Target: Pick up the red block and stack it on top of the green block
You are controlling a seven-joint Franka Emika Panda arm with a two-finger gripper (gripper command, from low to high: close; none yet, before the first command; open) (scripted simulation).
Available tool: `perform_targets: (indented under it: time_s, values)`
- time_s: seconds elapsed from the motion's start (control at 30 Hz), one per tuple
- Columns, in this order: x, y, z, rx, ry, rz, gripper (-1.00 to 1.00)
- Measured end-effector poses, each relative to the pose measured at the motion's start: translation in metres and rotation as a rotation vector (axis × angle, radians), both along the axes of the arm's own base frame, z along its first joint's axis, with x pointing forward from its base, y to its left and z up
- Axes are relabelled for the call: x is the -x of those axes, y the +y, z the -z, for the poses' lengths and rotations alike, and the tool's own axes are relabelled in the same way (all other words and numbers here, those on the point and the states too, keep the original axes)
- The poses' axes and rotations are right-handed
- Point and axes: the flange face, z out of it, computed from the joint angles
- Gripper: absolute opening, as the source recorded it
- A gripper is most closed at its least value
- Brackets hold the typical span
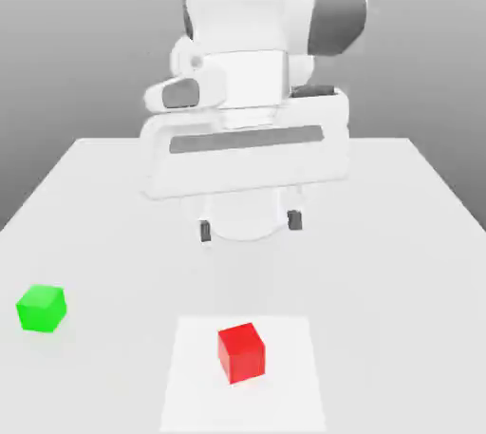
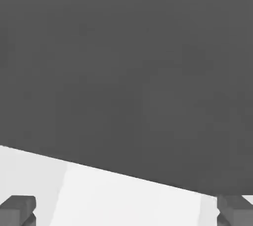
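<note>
The red block sits on a pale square patch near the front of the white table. The green block rests on the table toward the exterior view's left, well apart from the red one. My gripper hangs above the table behind the red block, open, with nothing between its two dark fingertips. In the hand view the fingertips stand wide apart, with the bright patch between them.
The white arm rises at the back centre of the table. The table's far edge shows against a dark grey backdrop in the hand view.
</note>
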Motion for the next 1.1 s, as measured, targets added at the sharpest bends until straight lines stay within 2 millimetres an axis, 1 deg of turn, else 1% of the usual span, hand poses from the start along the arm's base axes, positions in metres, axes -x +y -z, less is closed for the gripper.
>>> perform_targets:
  time_s: [0.1, 0.17, 0.23, 0.37, 0.4, 0.57, 0.6, 0.63, 0.7, 0.83, 0.9, 0.97, 1.03, 1.1]
  values:
    - [0.019, -0.001, 0.061, 0.031, 0.099, -0.047, 0.0]
    - [0.035, -0.003, 0.097, 0.052, 0.158, -0.076, 0.0]
    - [0.039, -0.004, 0.121, 0.059, 0.176, -0.087, 0.0]
    - [0.041, -0.004, 0.164, 0.06, 0.182, -0.09, 0.0]
    - [0.042, -0.004, 0.172, 0.06, 0.183, -0.089, -1.0]
    - [0.042, -0.004, 0.172, 0.06, 0.184, -0.089, -1.0]
    - [0.042, -0.004, 0.175, 0.059, 0.184, -0.089, -1.0]
    - [0.042, -0.004, 0.172, 0.06, 0.184, -0.089, -1.0]
    - [0.041, -0.004, 0.156, 0.061, 0.183, -0.09, -1.0]
    - [0.042, -0.005, 0.117, 0.059, 0.184, -0.088, -1.0]
    - [0.042, -0.047, 0.108, 0.057, 0.185, -0.048, -1.0]
    - [0.046, -0.093, 0.101, 0.055, 0.186, -0.018, -1.0]
    - [0.055, -0.138, 0.096, 0.053, 0.186, 0.006, -1.0]
    - [0.069, -0.183, 0.091, 0.051, 0.187, 0.028, -1.0]
